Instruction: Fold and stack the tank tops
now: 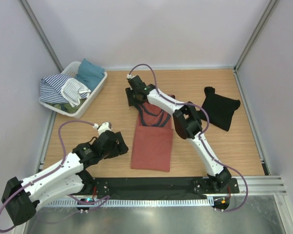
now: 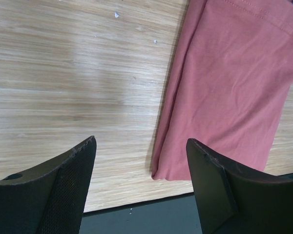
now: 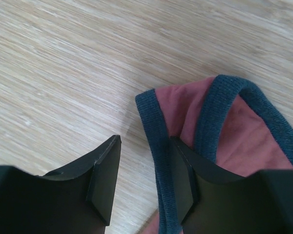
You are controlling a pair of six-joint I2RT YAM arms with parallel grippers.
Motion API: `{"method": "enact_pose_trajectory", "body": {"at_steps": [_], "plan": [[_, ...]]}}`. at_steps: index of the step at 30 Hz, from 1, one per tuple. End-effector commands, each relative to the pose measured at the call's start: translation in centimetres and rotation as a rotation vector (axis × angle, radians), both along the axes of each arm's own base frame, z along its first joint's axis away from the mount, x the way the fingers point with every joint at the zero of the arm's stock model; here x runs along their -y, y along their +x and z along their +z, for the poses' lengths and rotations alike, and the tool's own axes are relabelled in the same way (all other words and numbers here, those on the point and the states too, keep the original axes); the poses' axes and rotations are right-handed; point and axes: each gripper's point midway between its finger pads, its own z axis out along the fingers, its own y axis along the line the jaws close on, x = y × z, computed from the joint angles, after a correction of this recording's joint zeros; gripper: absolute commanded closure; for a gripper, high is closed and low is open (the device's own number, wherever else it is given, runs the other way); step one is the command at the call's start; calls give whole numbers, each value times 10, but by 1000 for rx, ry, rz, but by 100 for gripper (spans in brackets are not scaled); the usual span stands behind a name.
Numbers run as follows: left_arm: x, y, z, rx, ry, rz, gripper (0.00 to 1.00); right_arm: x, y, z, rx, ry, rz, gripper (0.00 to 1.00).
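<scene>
Rust-red tank top (image 1: 152,144) is noted flat at mid-table, folded lengthwise into a narrow panel, hem toward the near edge. Its navy-edged straps (image 3: 219,105) are laid at the far end. Black tank top (image 1: 220,108) is found well apart to the right, loosely bunched.

Beneath the left gripper (image 2: 140,141), the table (image 2: 63,73) is showing pale, matt wood grain. The gripper's black fingers (image 2: 58,190) are looking like matt plastic, one of them finely dimpled. Just right of them, the rust-red tank top (image 2: 224,83) is reading as smooth, soft knit cloth. By one finger of the right gripper (image 3: 145,139), the navy strap edging (image 3: 219,112) is showing a coarser, ribbed weave.
</scene>
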Motion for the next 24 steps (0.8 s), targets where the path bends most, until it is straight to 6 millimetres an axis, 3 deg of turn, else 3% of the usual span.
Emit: {"method": "enact_pose_trajectory", "body": {"at_steps": [1, 4, 8, 16, 17, 19, 23, 24], "plan": [[-4, 0, 1, 6, 12, -13, 25, 0, 13, 15, 95, -54, -9, 50], [-7, 0, 0, 6, 18, -8, 25, 5, 11, 1, 109, -125, -5, 53], [-10, 0, 0, 5, 21, -3, 25, 12, 9, -11, 162, -254, -2, 65], [-12, 0, 1, 13, 22, -1, 25, 23, 4, -16, 294, -506, 36, 75], [-12, 0, 1, 12, 21, 0, 25, 24, 4, -15, 305, -524, 34, 81], [-12, 0, 1, 11, 19, 0, 25, 25, 6, -7, 333, -536, 7, 98], [-10, -1, -1, 4, 13, -3, 25, 12, 9, 25, 351, -398, 4, 99], [-9, -1, -1, 2, 8, -6, 25, 1, 4, 30, 327, -326, 42, 99]]}}
